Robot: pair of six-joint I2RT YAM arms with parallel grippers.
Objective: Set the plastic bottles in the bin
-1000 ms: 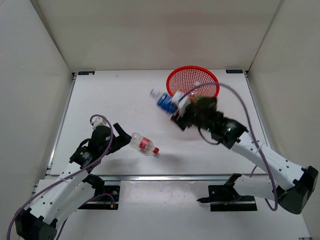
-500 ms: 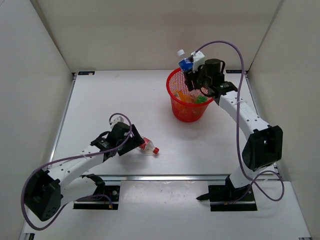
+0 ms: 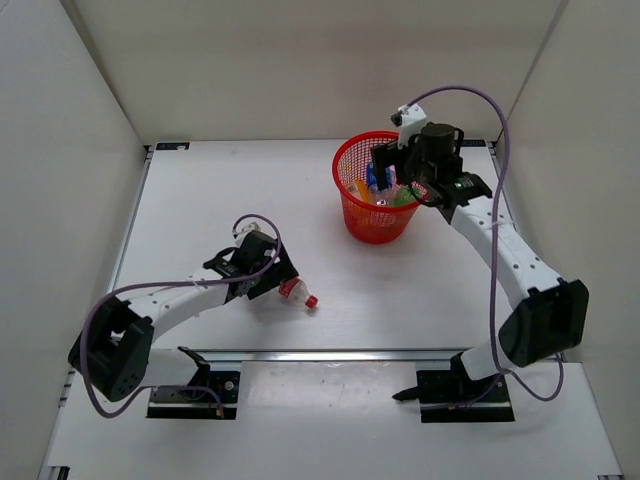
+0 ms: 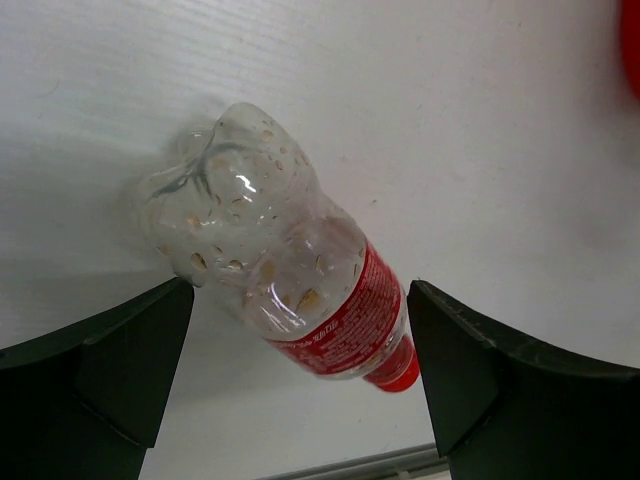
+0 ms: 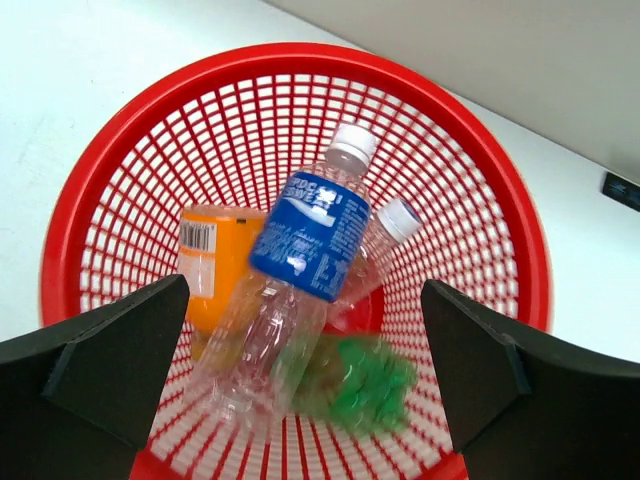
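White table (image 3: 200,200), walled on three sides; two arms are bolted at its near edge.

Left side: one bottle is counted outside the bin. It is the clear bottle with red label and cap (image 4: 280,270), and it lies on its side on the table, dented, with droplets inside. In the top view its cap points toward the near right. The left gripper (image 4: 300,292) is set low over it, jaws spread wide. One of the dark fingers (image 4: 110,360) is seen at each side of the bottle. The left one is just beside the bottle's base, but contact cannot be confirmed. The right one is close beside the label. Nothing is grasped.

Right of centre: one red mesh bin (image 5: 470,230) stands upright at the far right of the table, well apart from the loose bottle.

Four bottles are counted inside:
- one clear bottle with blue label (image 5: 305,235) and white cap, slanted across the middle, lower half blurred
- one clear unlabelled bottle (image 5: 385,235) with white cap, partly under the blue-labelled one
- one orange bottle (image 5: 215,260) against the left wall
- one green bottle (image 5: 365,385) low at the near side

A yellowish patch beneath the orange bottle is possibly another bottle; it cannot be made out.

Right side: the right gripper (image 5: 305,288) is held above the bin mouth, jaws spread and released, with nothing between them.
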